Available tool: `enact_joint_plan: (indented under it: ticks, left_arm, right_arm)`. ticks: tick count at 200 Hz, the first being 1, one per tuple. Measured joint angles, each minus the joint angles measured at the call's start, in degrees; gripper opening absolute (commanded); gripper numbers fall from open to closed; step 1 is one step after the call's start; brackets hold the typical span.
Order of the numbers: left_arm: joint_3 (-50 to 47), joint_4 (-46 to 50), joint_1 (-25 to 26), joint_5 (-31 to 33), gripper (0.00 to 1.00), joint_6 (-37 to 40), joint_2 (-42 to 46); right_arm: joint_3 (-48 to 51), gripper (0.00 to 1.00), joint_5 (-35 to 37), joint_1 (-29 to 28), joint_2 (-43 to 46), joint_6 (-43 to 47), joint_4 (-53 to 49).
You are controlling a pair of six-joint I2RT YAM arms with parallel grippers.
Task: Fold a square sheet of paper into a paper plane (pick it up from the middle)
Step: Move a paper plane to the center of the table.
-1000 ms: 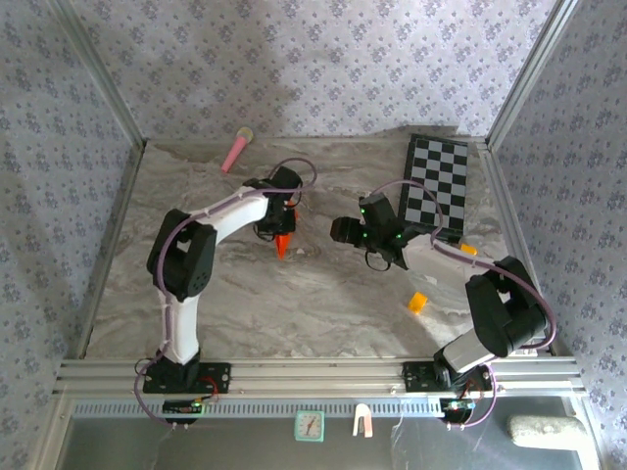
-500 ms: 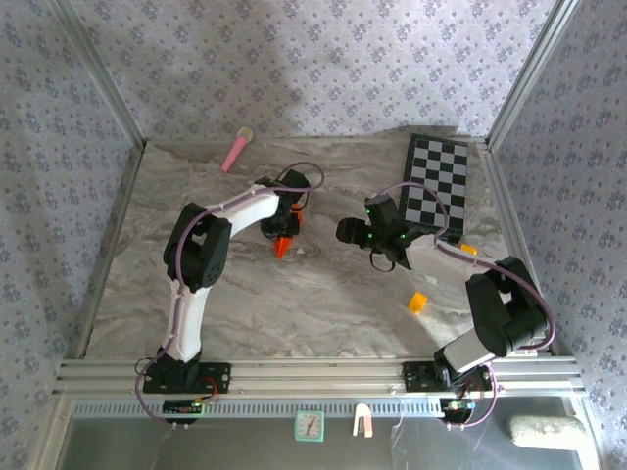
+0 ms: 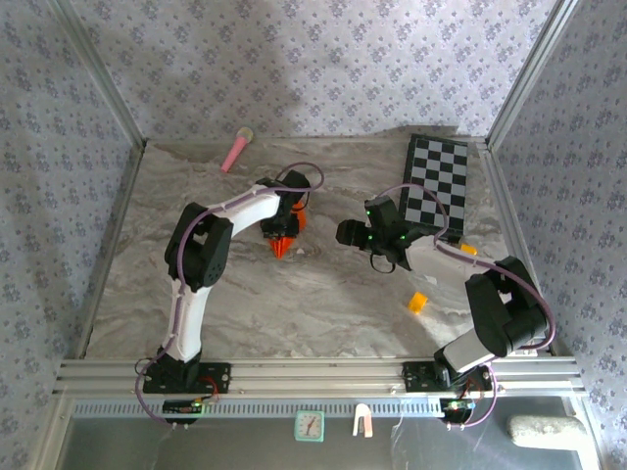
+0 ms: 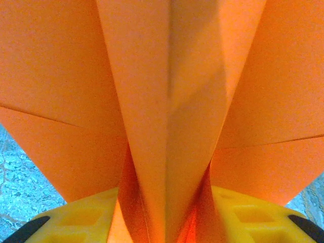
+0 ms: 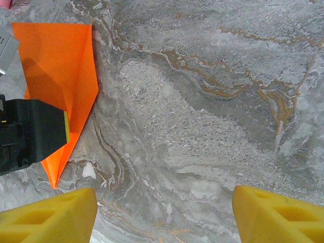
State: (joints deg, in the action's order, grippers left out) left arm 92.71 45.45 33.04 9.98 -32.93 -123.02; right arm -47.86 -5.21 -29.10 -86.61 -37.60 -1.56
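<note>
Left claw [image 3: 282, 236] shifted, paper plane [image 4: 167, 101] between fingers [image 4: 76, 218]

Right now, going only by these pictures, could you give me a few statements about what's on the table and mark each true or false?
1. The paper plane is orange. True.
2. The right gripper holds the plane. False: its fingers stand wide apart over the bare table, with nothing between them.
3. A pink stick lies near the table's far edge. True.
4. The checkerboard lies on the left side. False: it lies at the far right corner.
</note>
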Motion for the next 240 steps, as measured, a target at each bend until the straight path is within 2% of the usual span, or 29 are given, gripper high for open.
enact_joint_plan:
  ticks: [135,240]
  left_arm:
    - [-0.17,-2.12,0.0,-0.5,0.45,-2.29,0.7]
    - [-0.17,-1.07,0.0,1.2,0.51,-2.27,1.62]
  right_arm:
    - [0.11,0.72,-0.11,-0.02,0.5,0.0,0.0]
    - [0.11,0.72,-0.11,-0.02,0.52,-0.02,0.0]
